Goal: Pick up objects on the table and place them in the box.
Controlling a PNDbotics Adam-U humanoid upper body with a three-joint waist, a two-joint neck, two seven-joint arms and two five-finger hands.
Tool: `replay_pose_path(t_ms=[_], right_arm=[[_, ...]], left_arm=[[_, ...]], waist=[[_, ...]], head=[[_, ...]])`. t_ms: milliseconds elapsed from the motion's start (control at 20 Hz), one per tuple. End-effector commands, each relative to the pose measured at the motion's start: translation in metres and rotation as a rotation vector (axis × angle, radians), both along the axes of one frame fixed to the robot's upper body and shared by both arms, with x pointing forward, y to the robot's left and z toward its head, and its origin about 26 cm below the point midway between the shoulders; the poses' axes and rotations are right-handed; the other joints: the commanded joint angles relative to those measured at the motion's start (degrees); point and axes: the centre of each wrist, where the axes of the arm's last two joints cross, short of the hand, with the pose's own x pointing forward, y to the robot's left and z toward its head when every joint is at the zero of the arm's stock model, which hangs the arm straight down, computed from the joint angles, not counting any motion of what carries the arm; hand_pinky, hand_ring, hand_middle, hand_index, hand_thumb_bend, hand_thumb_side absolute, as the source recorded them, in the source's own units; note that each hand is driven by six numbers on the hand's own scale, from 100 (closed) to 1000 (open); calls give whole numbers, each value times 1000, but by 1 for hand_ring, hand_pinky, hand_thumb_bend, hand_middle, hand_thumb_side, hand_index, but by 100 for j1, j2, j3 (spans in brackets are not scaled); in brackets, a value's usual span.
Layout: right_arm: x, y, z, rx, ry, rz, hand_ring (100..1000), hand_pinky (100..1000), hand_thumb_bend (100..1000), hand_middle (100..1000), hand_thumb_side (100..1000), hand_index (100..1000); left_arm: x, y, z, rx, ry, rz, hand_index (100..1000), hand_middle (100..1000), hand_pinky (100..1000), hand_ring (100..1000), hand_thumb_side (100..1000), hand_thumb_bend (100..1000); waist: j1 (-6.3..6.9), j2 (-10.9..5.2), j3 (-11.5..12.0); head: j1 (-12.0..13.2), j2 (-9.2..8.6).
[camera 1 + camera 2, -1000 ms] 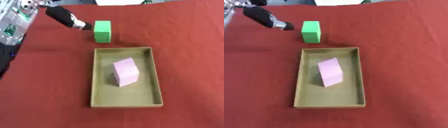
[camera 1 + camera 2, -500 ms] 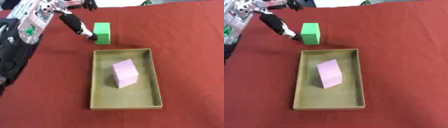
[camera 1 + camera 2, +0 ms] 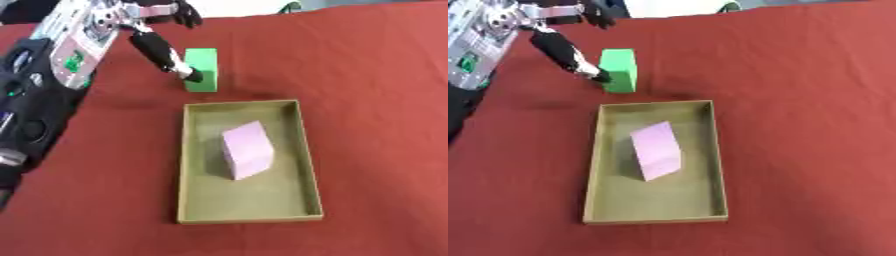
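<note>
- Green rectangular block (image 3: 202,69): upright on red table (image 3: 367,90), just beyond the shallow olive cardboard box (image 3: 303,165).
- Pink block (image 3: 247,149): inside box, tilted.
- Left hand (image 3: 162,50): fingers spread wide; one fingertip hovers near the green block's left side.

A red cloth (image 3: 367,90) is spread over the whole work surface, and faint creases and soft shadows are seen on it. Beyond its far edge a pale, bright strip (image 3: 241,7) is shown. A small dark green shape (image 3: 730,6) is glimpsed there, too blurred to be made out.
</note>
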Motion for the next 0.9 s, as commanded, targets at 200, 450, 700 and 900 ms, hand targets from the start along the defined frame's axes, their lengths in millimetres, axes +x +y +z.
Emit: replay_pose_path(t_ms=[200,450,700,900], right_arm=[[-6,-1,9,-1,-29,-4,711,754,100,591,940,871],[-6,-2,9,7,-31,-3,710,753,100,590,944,870],[-5,-2,9,14,-29,-4,709,751,100,588,955,869],[-5,-2,8,23,-24,-9,708,750,100,587,962,869]], left_arm=[[2,4,13,-7,-43,32,899,833,893,910,406,590],[8,9,9,-7,-34,72,895,830,894,912,388,573],[14,14,3,-25,-17,92,892,826,888,910,378,543],[17,14,-2,-36,7,87,877,803,868,895,375,511]], waist=[[-19,-63,-46],[-24,4,-102],[-35,73,-159],[-41,123,-189]], head=[[76,-101],[141,-146],[203,-216],[235,-247]])
